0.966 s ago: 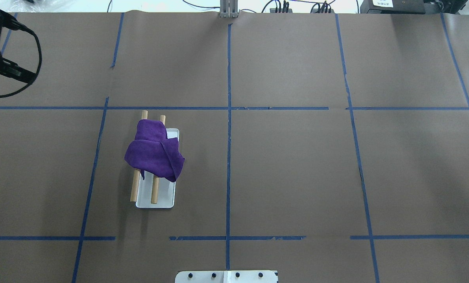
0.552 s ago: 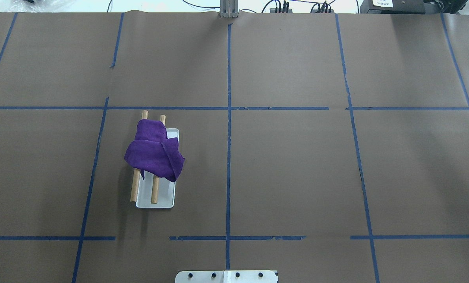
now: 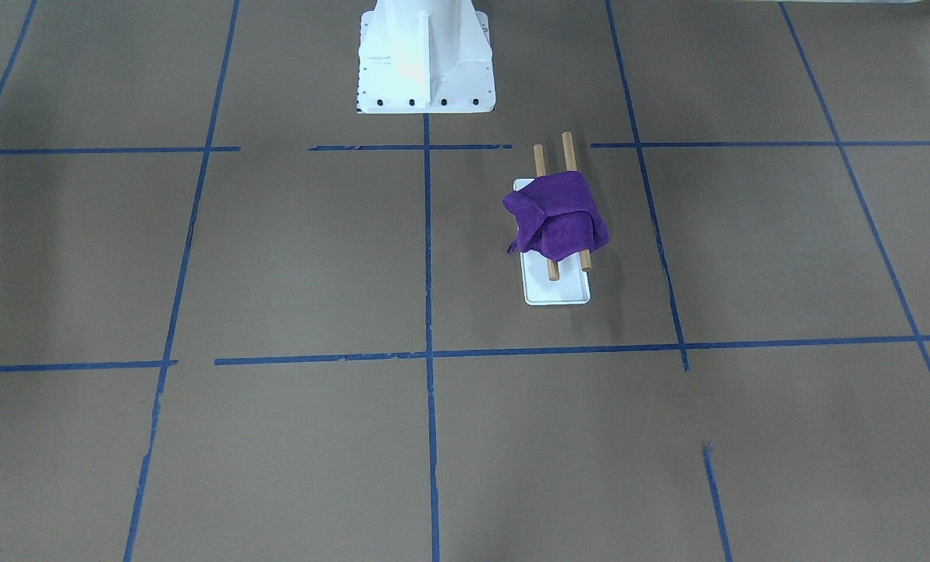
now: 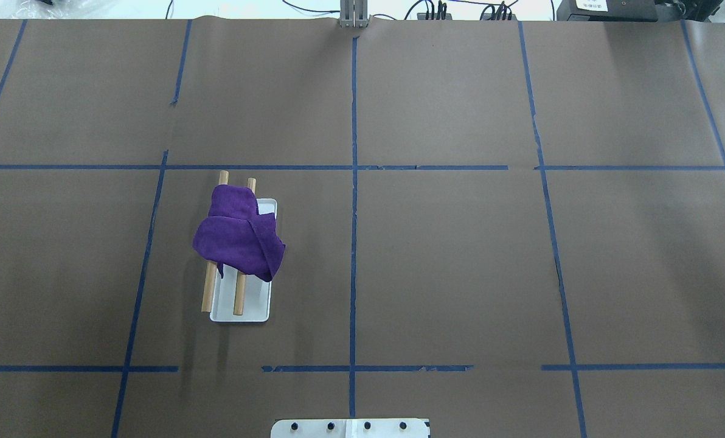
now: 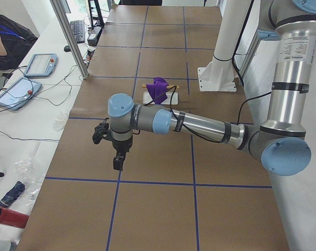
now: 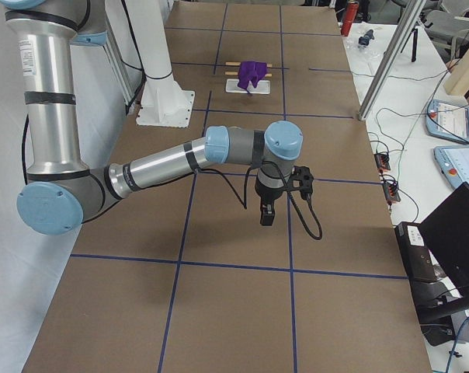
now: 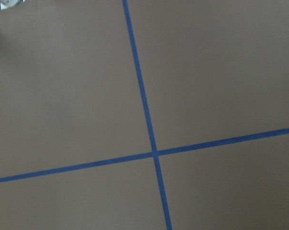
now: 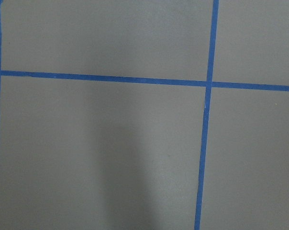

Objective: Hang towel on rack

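A purple towel lies bunched over the two wooden dowels of the rack, which stands left of the table's middle on its flat white base. The towel and rack also show in the front-facing view, and far off in both side views. My left gripper hangs over bare table far from the rack, seen only in the exterior left view. My right gripper hangs over bare table, seen only in the exterior right view. I cannot tell whether either is open or shut. Both wrist views show only brown paper and blue tape, save for a bit of something pale in the left one's top-left corner.
The white robot pedestal stands at the table's near edge. Blue tape lines divide the brown table cover. Tablets and cables lie on a side bench, and a metal post rises at the table's far edge.
The black wrist and cable seen at the overhead view's top-left corner one second ago have left that view. The towel and rack have not moved.
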Robot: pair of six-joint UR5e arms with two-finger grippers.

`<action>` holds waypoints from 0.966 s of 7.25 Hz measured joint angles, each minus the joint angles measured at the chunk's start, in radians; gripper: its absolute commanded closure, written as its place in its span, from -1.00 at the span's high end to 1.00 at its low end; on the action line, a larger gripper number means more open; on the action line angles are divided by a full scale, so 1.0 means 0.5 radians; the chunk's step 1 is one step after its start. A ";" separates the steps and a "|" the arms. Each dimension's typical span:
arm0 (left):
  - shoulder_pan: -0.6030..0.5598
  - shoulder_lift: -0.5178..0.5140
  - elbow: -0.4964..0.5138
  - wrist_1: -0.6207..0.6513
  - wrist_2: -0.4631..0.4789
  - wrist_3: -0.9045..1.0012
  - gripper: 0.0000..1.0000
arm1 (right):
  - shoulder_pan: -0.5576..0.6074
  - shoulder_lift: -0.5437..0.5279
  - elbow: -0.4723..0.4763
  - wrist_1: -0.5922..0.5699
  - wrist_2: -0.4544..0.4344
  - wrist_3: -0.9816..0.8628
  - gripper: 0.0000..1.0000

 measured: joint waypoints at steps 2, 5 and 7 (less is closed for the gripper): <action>-0.027 0.156 0.026 0.008 -0.108 0.004 1.00 | 0.034 -0.003 -0.043 0.002 0.003 0.000 1.00; -0.027 0.239 0.032 0.006 -0.150 -0.017 1.00 | 0.058 -0.017 -0.084 0.002 0.004 -0.004 1.00; -0.027 0.240 0.020 0.005 -0.157 -0.022 1.00 | 0.072 -0.024 -0.213 0.095 0.009 -0.018 1.00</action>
